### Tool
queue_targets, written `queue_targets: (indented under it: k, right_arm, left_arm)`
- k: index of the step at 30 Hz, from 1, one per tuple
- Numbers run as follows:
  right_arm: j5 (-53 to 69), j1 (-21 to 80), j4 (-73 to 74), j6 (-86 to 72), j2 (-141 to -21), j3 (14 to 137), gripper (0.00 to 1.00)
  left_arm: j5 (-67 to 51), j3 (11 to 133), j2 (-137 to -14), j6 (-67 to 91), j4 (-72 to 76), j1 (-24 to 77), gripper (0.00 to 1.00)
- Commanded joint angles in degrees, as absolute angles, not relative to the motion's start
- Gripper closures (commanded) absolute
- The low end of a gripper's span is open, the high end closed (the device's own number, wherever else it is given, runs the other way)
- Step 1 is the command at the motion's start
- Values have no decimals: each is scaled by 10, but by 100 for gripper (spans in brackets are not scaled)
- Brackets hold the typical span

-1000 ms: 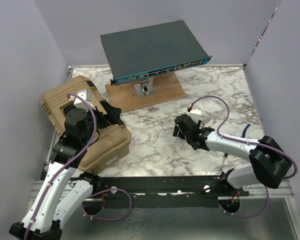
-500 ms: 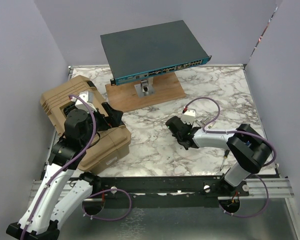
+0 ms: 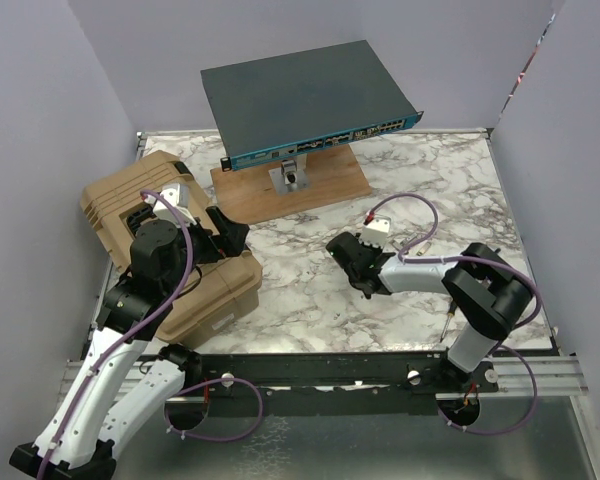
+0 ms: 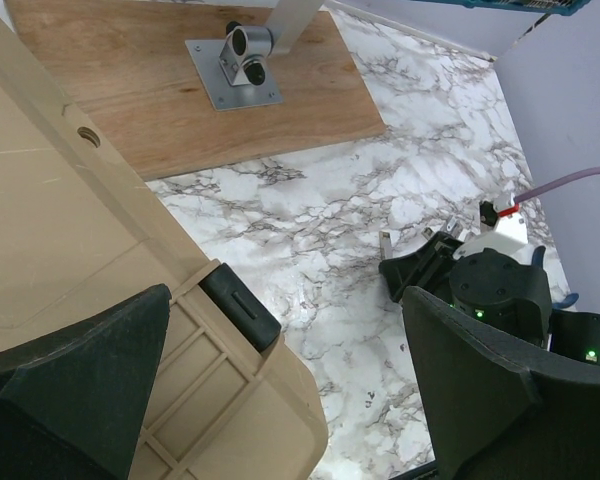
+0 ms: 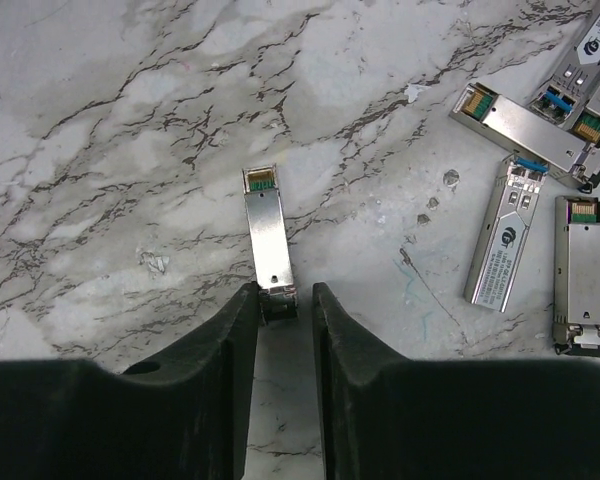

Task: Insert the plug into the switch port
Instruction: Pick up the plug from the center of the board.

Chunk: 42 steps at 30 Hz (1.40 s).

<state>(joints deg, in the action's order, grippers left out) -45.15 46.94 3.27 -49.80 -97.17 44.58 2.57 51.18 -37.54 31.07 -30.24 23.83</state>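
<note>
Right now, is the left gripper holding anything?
No: the left gripper stands wide open, only the tan case and table between its fingers.

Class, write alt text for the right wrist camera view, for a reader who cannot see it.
The right gripper has a black finger each side of the near end of a silver plug lying flat on the marble table; whether they touch it is unclear. Several similar plugs lie loose at the upper right.
</note>
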Motion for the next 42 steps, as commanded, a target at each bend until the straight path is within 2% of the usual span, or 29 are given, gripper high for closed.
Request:
queue_targets:
  k: [1, 10, 20, 27, 36, 42]
  right_arm:
    - [-444, 474, 44, -520, -999, 423, 76]
    - [-423, 474, 22, -483, -962, 394, 99]
    - [-338, 474, 18, -391, -844, 381, 100]
    - [-262, 474, 51, -304, -743, 388, 100]
    - [-151, 474, 114, -186, -650, 426, 99]
    - [-122, 474, 168, -148, -621, 478, 99]
  left_arm:
    - [32, 526, -372, 310, -317, 245, 1]
    - [28, 530, -379, 304, -317, 253, 1]
    - [-17, 538, -386, 284, -319, 272, 1]
    - [-4, 574, -426, 272, -358, 272, 1]
    - [91, 585, -472, 333, -349, 272, 1]
    - [173, 597, -472, 366, -345, 272, 1]
